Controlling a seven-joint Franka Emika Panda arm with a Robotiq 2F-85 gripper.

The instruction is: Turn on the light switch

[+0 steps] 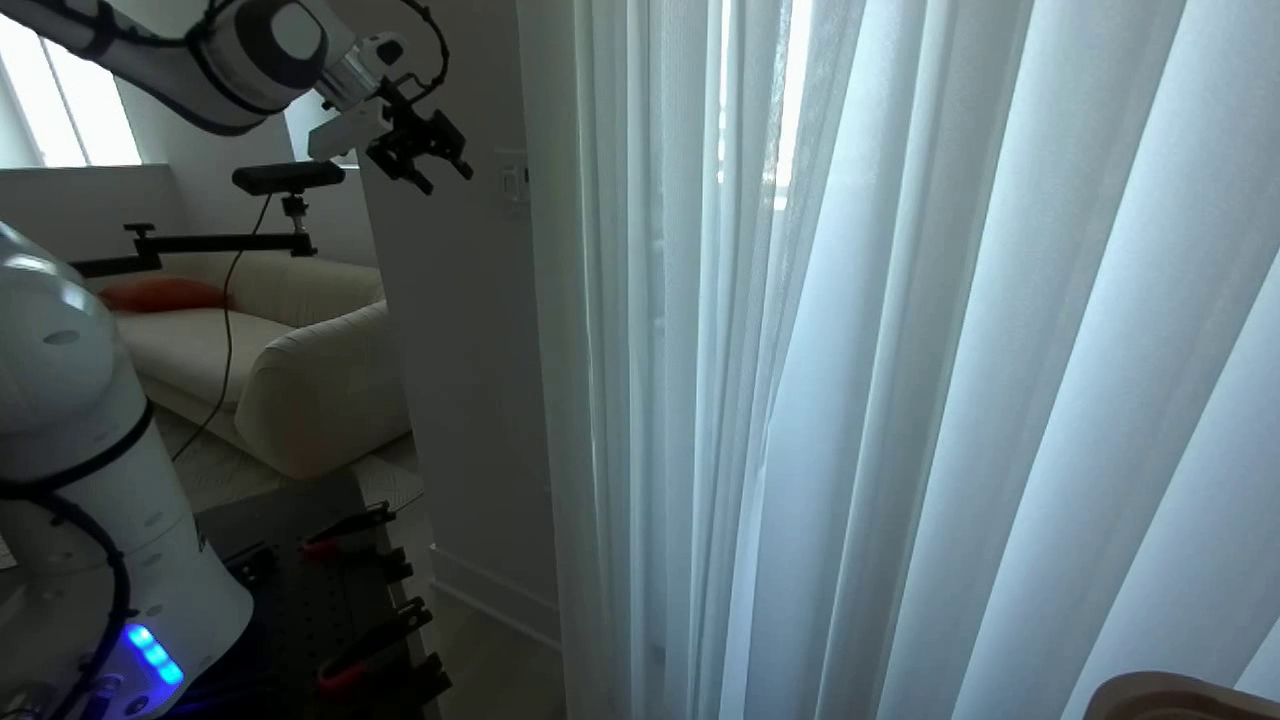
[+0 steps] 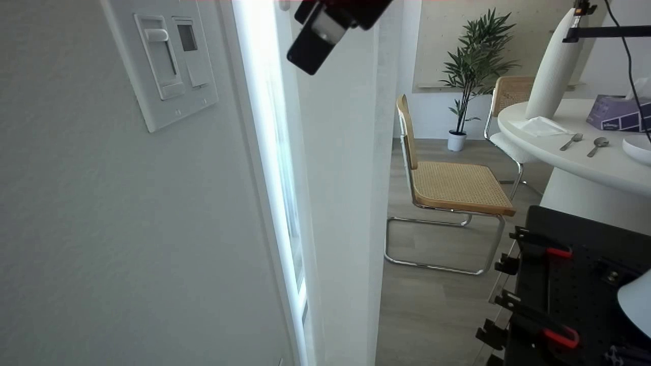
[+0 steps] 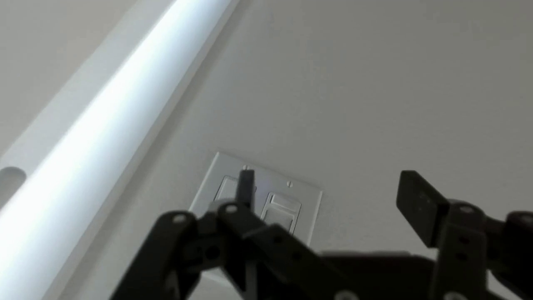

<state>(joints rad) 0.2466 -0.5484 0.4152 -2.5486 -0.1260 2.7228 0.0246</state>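
- Black two-fingered gripper is hovering, jaws standing apart.
- White rectangular light-switch plate is sitting on the grey wall, at three o'clock from the gripper in an exterior view.
- Pleated white curtain is hanging farther toward three.

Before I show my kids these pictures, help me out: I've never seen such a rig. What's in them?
The white machine is a robot arm. Its black end effector, two fingers spread apart, holds nothing. Two cameras stand off the arm: in an exterior view you see the arm and a curtain; in an exterior view, a switch plate up close. The wrist view comes from a camera on the arm, looking past those fingers at that plate. Clamps sit along a black board; a round table bears a tissue box and cutlery.
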